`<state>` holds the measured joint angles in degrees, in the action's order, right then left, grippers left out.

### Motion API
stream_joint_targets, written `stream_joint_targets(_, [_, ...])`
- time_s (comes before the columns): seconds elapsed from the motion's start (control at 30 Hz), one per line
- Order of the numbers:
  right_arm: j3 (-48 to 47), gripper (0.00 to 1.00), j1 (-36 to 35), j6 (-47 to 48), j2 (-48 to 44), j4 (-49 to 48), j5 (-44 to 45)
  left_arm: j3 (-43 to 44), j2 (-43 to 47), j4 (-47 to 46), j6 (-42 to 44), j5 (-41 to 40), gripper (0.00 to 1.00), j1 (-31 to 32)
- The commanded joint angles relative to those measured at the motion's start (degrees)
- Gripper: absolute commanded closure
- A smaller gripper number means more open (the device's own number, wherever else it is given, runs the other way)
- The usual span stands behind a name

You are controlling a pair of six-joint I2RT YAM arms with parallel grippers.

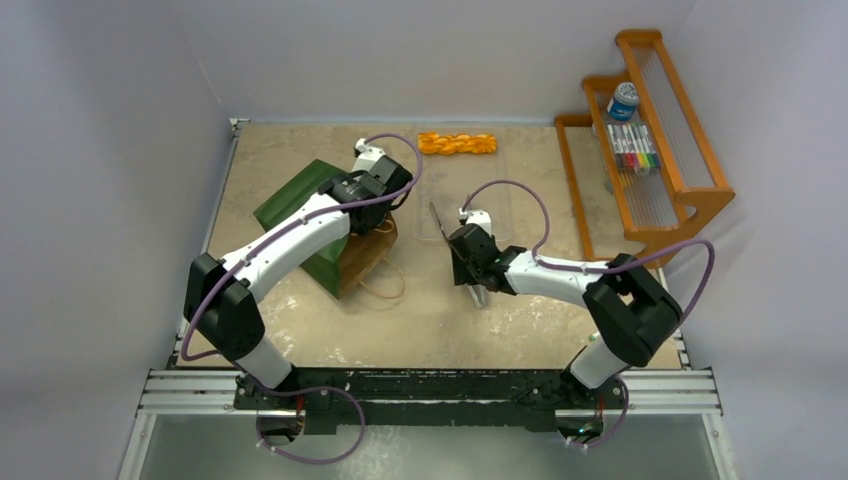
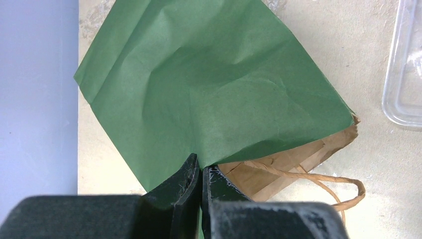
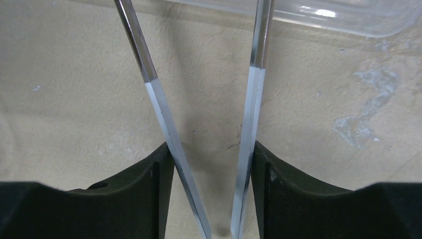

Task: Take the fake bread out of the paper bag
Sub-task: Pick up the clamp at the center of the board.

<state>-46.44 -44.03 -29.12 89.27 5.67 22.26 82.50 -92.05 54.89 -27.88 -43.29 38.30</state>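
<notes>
The left pincer (image 2: 200, 181) is pinching the paper bag (image 2: 214, 84) at its mouth edge, likely steadying it. The right pincer (image 3: 213, 149) is clasping tongs (image 3: 149, 84), probably for reaching in; one fake bread (image 1: 457, 143) is lying well beyond both.

No text, brand, number or sign is being shown legibly in any view. A printed label is being carried by the small blue-and-white can (image 1: 622, 100) on the wooden rack (image 1: 700, 203) at the upper right of the top view, but it is being rendered too small to be read. The same applies to the markers (image 1: 632, 147) below it.
</notes>
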Motion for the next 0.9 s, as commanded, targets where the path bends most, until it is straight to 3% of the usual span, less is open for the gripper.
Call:
stream_joint_targets(0.0, [0.78, 0.47, -0.68, -2.42, 2.05, -4.71, -0.77, 2.69, 0.16, -2.27, -0.50, -1.10, 1.00, -0.28])
stream_joint_targets(0.23, [-0.51, 0.24, -0.84, -2.88, 4.67, -4.48, 0.62, 1.68, 0.18, -3.28, -0.26, -0.75, 1.00, -0.27])
stream_joint_targets(0.37, [-2.05, 0.17, -0.88, -2.86, 5.30, -3.19, 1.50, 1.26, 0.11, -3.65, -0.01, -0.57, 1.00, -0.28])
stream_joint_targets(0.67, [-4.82, 0.18, -0.81, -0.92, 7.20, -3.30, 4.29, 1.27, 0.04, -3.75, 0.57, -1.01, 1.00, -0.36])
stream_joint_targets(0.87, [-5.22, 0.26, -0.73, 0.49, 7.40, -4.62, 5.89, 1.02, 0.03, -3.74, 0.63, -1.01, 1.00, -0.47])
